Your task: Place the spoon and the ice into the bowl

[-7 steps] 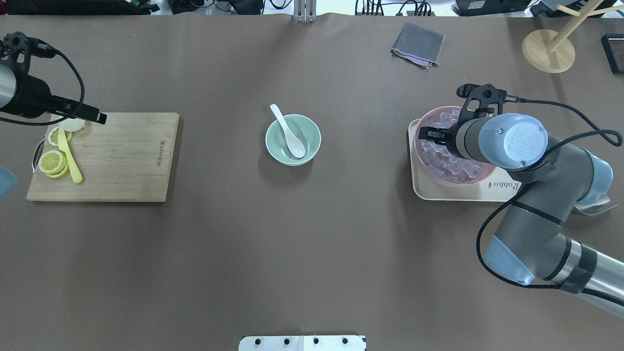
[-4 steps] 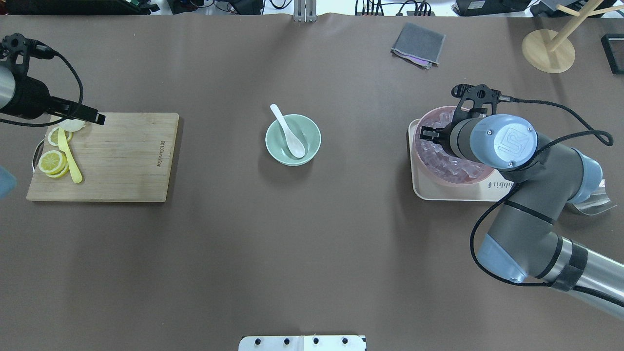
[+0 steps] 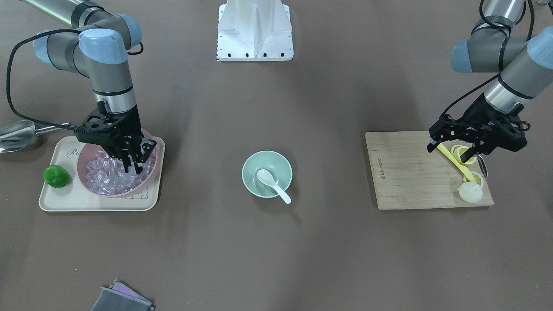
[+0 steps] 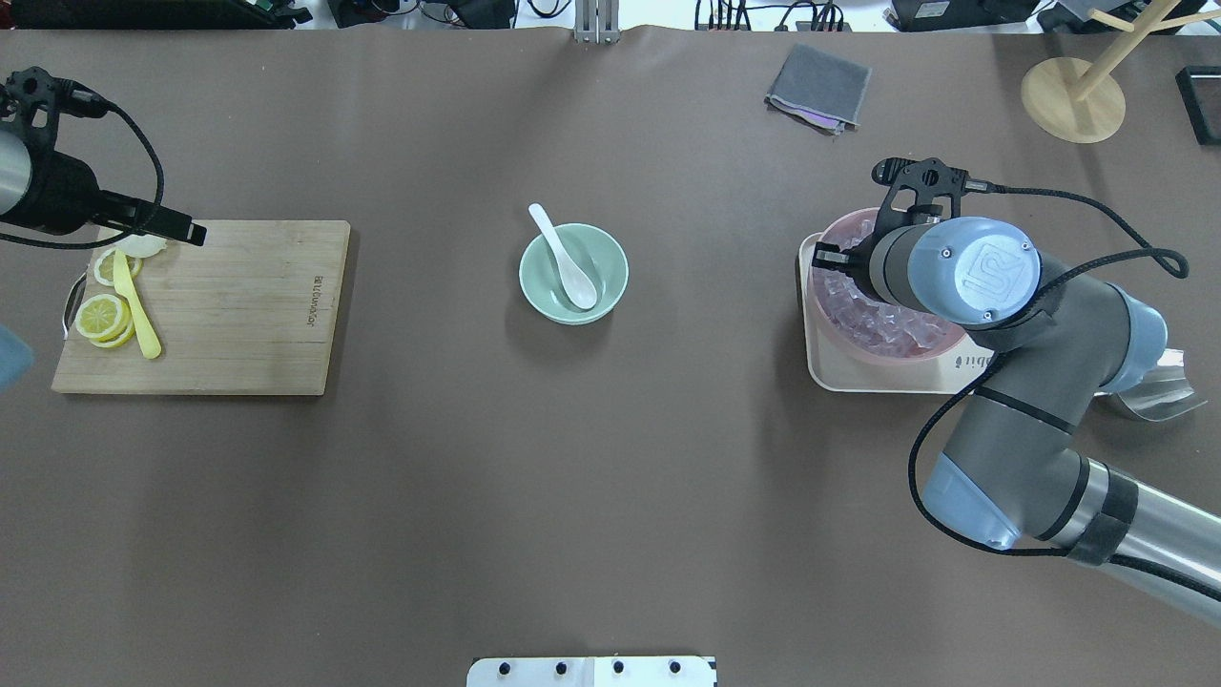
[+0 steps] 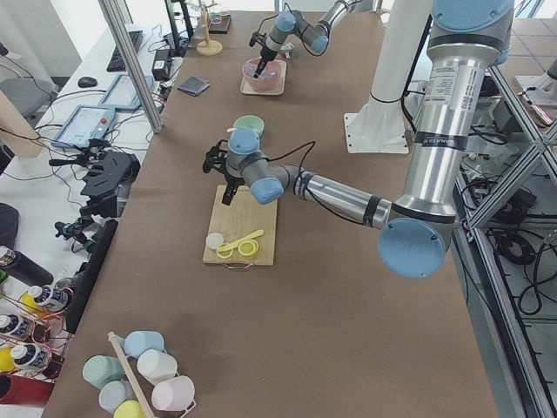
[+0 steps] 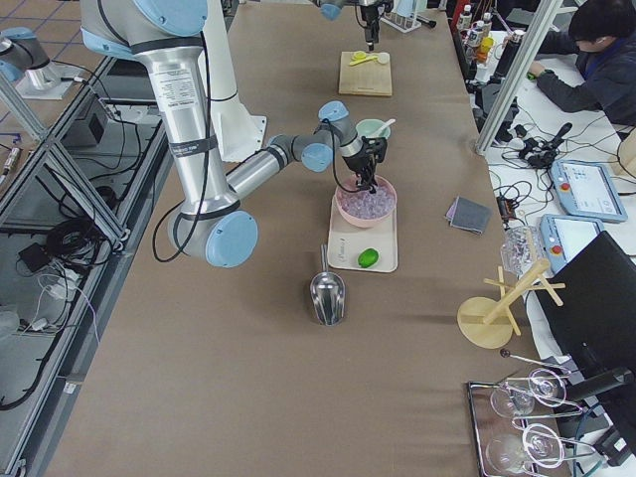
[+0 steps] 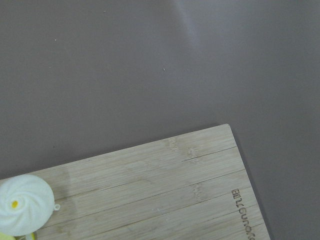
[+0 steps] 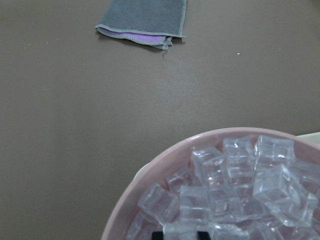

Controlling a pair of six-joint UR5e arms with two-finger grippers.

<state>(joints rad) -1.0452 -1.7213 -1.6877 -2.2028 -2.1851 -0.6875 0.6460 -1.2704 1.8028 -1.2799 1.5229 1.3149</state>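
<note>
Status, right claw (image 3: 135, 171): tips a narrow gap apart among ice (image 3: 106, 179); hold cannot be told. Status, left claw (image 3: 448, 153): open, empty. Spoon (image 3: 273, 185) in bowl (image 3: 252, 166), between both claws. Tray (image 3: 86, 203) beneath right claw: print begins "Ra"

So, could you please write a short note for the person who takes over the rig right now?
Right hand: nearly closed, fingertips down among the ice in the pink bowl; no cube lifted yet.
Left hand: open, empty, above the cutting board.
Done: spoon lies in the green bowl, handle over the rim.
To do: grip one cube and drop it into the green bowl.
</note>
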